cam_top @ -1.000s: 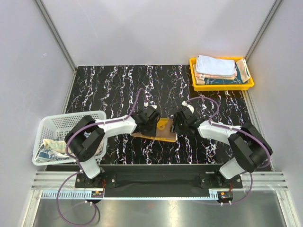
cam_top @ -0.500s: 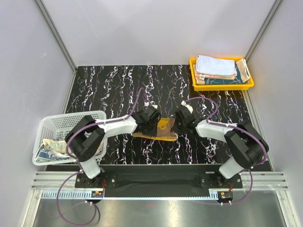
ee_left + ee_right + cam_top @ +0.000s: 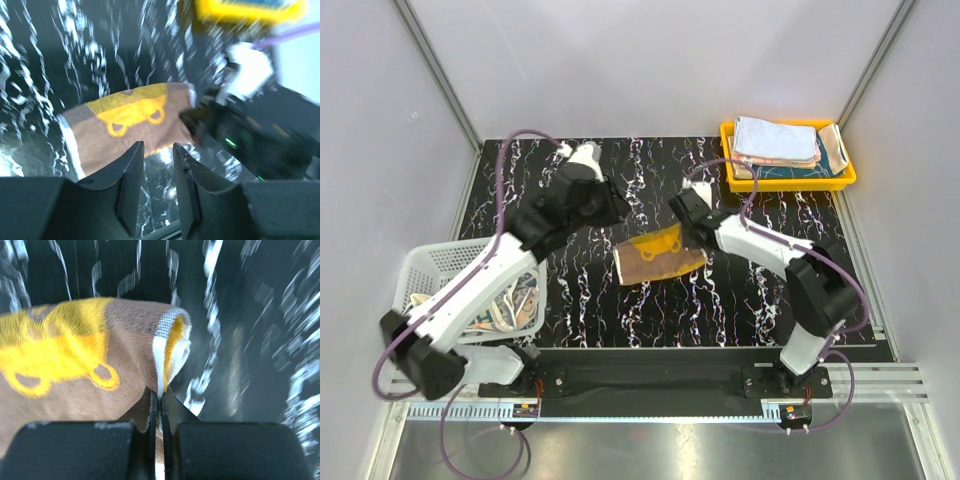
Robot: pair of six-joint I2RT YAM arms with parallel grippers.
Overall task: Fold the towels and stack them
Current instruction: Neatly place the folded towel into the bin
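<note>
The right gripper (image 3: 160,396) is pinched on the towel (image 3: 658,258) at its 3 o'clock end, length running toward 9; the left gripper (image 3: 157,150) hangs part-open, empty, at 10.

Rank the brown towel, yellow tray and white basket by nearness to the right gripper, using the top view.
1. Brown towel, in the middle, its edge pinched by the right gripper.
2. Yellow tray, far right corner.
3. White basket, near left side.

brown towel (image 3: 658,262); folded, yellow print; lying centre | folded towels (image 3: 775,140); stacked far right
</note>
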